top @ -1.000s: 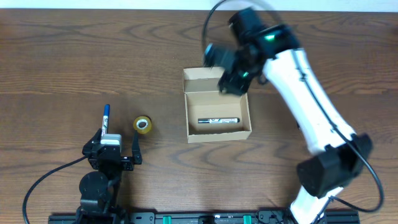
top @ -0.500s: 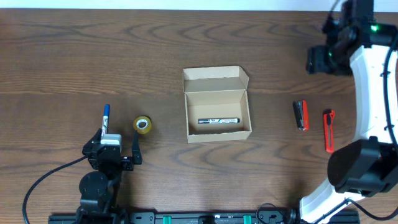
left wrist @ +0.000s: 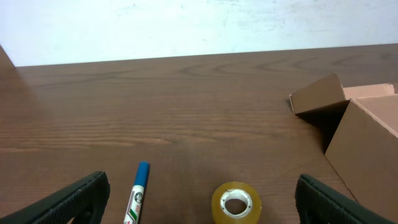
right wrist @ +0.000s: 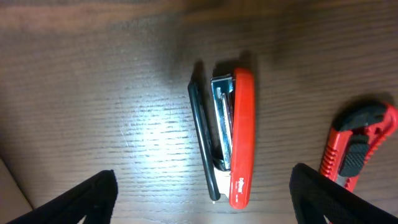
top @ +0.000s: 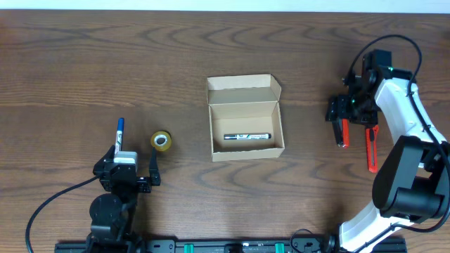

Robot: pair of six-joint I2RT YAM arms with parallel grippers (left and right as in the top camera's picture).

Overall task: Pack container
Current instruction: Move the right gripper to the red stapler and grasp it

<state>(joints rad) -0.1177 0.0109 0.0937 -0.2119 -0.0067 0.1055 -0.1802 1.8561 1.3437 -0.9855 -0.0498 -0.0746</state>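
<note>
The container (top: 247, 150), a tan cardboard box with its flap lid (top: 242, 86) open, sits mid-table with a black marker (top: 247, 137) lying inside. My right gripper (top: 346, 116) hovers open over a red stapler (top: 341, 131) at the right. In the right wrist view the stapler (right wrist: 235, 143) lies on the wood between the spread fingers of the gripper (right wrist: 205, 200), untouched. My left gripper (top: 128, 167) rests open near the front left; its wrist view shows the gripper (left wrist: 202, 208) wide around a tape roll (left wrist: 235, 203) and a blue marker (left wrist: 138, 193), touching neither.
A red box cutter (top: 370, 147) lies just right of the stapler and shows at the edge of the right wrist view as the cutter (right wrist: 359, 146). The yellow tape roll (top: 161, 141) and blue marker (top: 119, 133) lie left of the box. The box corner (left wrist: 367, 140) stands at the left wrist view's right.
My right arm swung from above the box to the table's right side and came down over the stapler, its jaws opening wider. The left arm has not moved.
</note>
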